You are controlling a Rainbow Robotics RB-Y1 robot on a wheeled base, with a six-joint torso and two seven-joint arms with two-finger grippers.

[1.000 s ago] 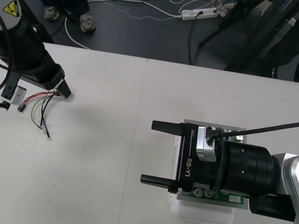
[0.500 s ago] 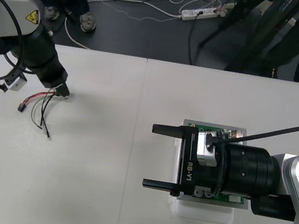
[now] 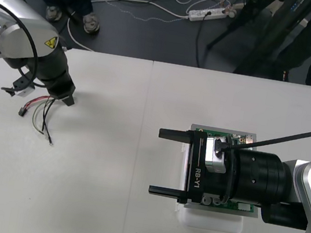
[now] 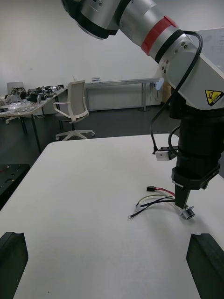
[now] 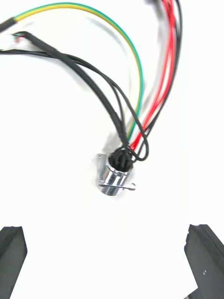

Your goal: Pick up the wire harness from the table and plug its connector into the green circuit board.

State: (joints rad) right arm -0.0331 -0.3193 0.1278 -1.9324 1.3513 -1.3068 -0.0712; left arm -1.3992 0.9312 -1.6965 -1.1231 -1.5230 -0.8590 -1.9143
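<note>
Now the spread left pincer (image 3: 66, 99) straddles the thin-wired harness's (image 3: 42, 111) round metal socket (image 5: 115, 174) at the desk's (image 3: 101, 202) ten o'clock; closing off-centre may flick it away, while the right pincer (image 3: 160, 162), spread, hovers at four o'clock.

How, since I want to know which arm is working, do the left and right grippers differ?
The left gripper points down over the harness's metal socket near the table's left side; the right gripper lies level above the green circuit board. The left gripper's fingers straddle the socket without closing on it; the right gripper has only bare table between its fingers. Both are open and hold nothing.
</note>
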